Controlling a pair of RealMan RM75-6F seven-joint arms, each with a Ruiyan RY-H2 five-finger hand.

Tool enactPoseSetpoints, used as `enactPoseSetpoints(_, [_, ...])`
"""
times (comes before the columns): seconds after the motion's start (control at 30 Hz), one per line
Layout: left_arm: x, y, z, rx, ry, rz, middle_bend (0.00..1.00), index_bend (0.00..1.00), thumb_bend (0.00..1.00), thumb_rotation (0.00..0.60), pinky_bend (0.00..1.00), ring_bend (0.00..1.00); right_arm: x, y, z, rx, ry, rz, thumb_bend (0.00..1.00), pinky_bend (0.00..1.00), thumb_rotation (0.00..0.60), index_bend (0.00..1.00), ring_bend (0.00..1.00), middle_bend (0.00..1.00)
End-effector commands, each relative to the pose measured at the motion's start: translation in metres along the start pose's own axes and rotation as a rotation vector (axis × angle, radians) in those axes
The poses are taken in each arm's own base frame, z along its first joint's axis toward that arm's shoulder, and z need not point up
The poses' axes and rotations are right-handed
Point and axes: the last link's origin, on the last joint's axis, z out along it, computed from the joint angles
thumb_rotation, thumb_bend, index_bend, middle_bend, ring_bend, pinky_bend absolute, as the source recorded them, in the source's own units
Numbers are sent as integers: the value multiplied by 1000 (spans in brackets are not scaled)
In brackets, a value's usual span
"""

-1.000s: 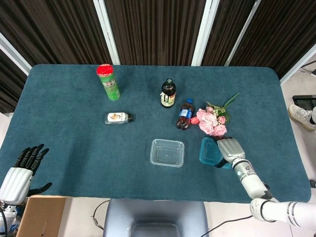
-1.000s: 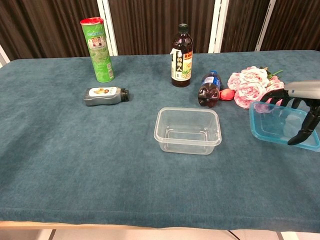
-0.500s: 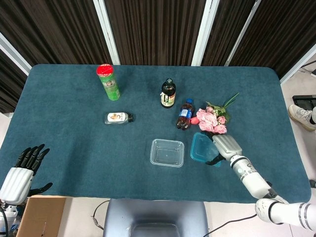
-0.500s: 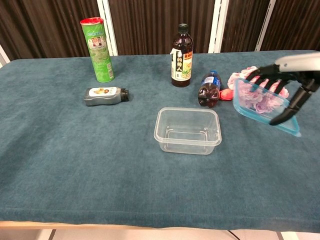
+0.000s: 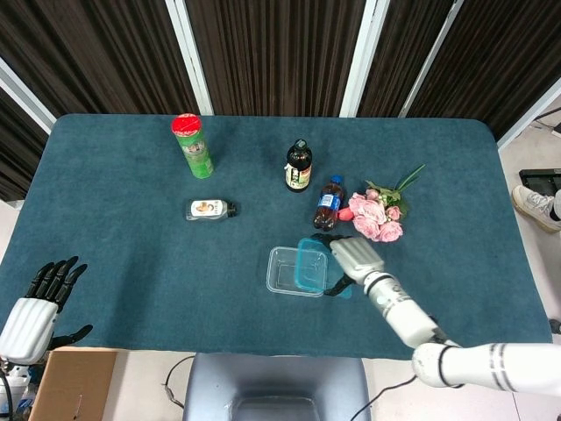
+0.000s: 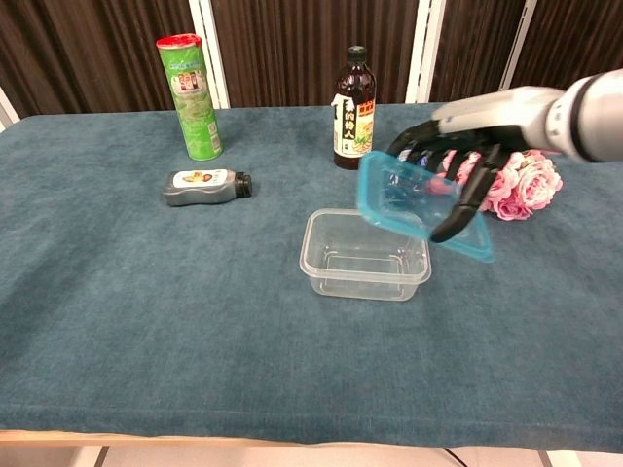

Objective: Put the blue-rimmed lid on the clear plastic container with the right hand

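1. Right robot hand [image 6: 450, 156] grips the blue-rimmed lid [image 6: 421, 203]: fingers over the top, thumb across the near face. Head view shows the same hand [image 5: 352, 259] on the lid [image 5: 311, 263].
2. Lid is in the air, tilted, its high side toward the back of the desk [image 6: 146, 292]. It hangs over the right part of the clear plastic container [image 6: 365, 254], not seated on it.
3. Container sits open and upright, near the front middle of the desk [image 5: 131, 228]; in head view [image 5: 289, 271] the lid overlaps its right side.
4. Left robot hand [image 5: 39, 303] is off the desk at the front-left corner, fingers apart, holding nothing. Seen in head view only.
5. Rest:
   - green can [image 6: 193, 95] upright, back left
   - small bottle [image 6: 206, 186] lying on its side, nearer than the can
   - dark sauce bottle [image 6: 353, 98] upright, behind the container
   - cola bottle [image 5: 329, 203] lying beside pink flowers [image 6: 526, 180], right of the sauce bottle
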Motion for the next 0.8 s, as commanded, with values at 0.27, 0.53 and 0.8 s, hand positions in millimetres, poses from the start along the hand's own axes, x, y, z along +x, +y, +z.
enactPoseSetpoints(0.27, [2,-2,-2,1,7,-3,0,0,440,600,84,0,-18,-36,21,-26,12,-40,320,560,600,884,610,677])
enactPoseSetpoints(0.53, [1,-1,-1,-3,0,0,0,0,440,600,85,0,-21,-36,26,-37,25,-47,320,558,600,884,611,677])
enactPoseSetpoints(0.8, [1,-1,-1,-1,0,0,0,0,440,600,84,0,-24,-36,30,-41,26,-61,320,554,600,884,610,677])
